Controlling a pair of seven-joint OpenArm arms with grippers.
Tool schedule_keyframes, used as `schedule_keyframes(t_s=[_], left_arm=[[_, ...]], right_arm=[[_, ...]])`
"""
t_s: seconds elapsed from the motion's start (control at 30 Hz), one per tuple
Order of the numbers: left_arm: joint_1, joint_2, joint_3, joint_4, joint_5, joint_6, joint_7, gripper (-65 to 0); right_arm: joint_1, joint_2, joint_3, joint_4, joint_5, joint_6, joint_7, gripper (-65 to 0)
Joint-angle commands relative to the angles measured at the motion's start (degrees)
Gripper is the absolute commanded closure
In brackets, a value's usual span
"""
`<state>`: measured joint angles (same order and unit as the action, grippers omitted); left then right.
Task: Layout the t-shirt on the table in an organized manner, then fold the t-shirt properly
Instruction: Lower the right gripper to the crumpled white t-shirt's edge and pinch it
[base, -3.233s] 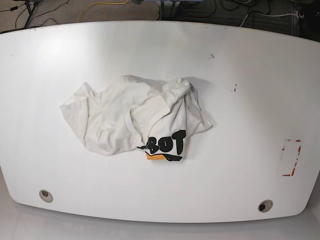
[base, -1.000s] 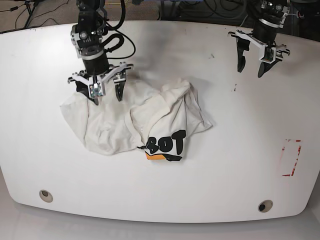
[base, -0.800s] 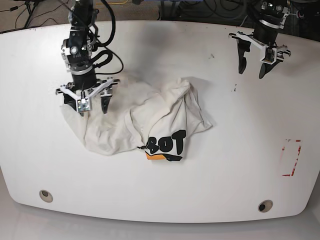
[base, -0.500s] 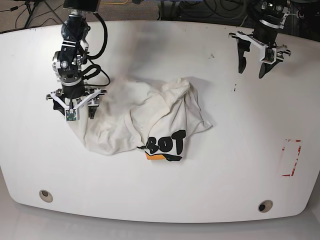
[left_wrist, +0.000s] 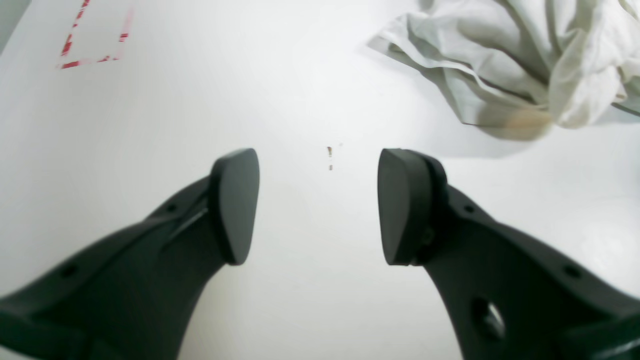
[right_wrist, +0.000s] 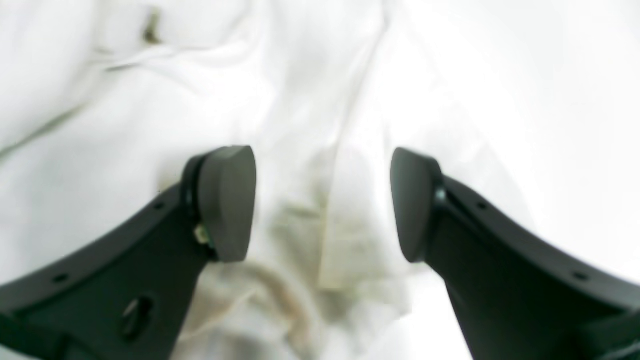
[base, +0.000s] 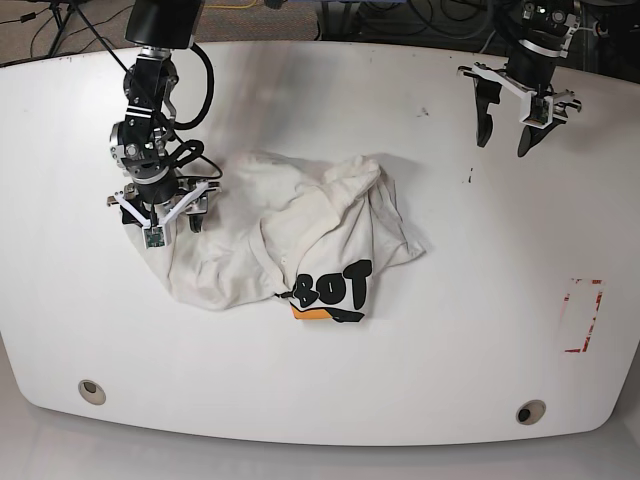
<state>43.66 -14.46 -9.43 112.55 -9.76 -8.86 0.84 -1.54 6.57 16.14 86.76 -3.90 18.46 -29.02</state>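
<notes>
The white t-shirt (base: 290, 230) lies crumpled in a heap at the middle of the table (base: 450, 330), with black lettering and an orange patch showing at its front edge. My right gripper (base: 160, 222) is down over the shirt's left edge. In the right wrist view this gripper (right_wrist: 322, 205) is open, with blurred white t-shirt cloth (right_wrist: 320, 100) lying between and below its fingers. My left gripper (base: 505, 135) hangs open above bare table at the far right. In the left wrist view it (left_wrist: 318, 205) holds nothing, and the t-shirt (left_wrist: 525, 65) lies off at the upper right.
A red tape rectangle (base: 583, 315) marks the table's right side, also seen in the left wrist view (left_wrist: 95, 35). Two grommet holes (base: 92, 391) (base: 530, 411) sit near the front edge. A small dark mark (base: 468, 177) lies below the left gripper. Cables run behind the table.
My right arm has moved left and down from the shirt's upper part onto its left edge, jaws now open. The left arm and the shirt have stayed as they were.
</notes>
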Motion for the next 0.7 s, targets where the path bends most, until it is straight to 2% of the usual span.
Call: schedule_keyframes(t_s=[0.0,0.4,0.67], left_arm=[[0.4,-0.3,-0.3,0.8,-0.3,0.2,-1.3,-35.3],[0.3,-0.3,-0.2,0.6,-0.3,0.2,-1.2,-35.3],[0.3,-0.3,-0.1,0.6,-0.3,0.2,-1.2,-35.3]], right_arm=[[2.4,0.9,0.3,0.0,0.3,-0.1,1.5,-40.4],[10.9,3.6,0.3,-7.3,0.3,-0.1,1.6,-40.3],[16.7,4.0,0.3,-13.5,0.3,-0.1,3.1,-40.3]])
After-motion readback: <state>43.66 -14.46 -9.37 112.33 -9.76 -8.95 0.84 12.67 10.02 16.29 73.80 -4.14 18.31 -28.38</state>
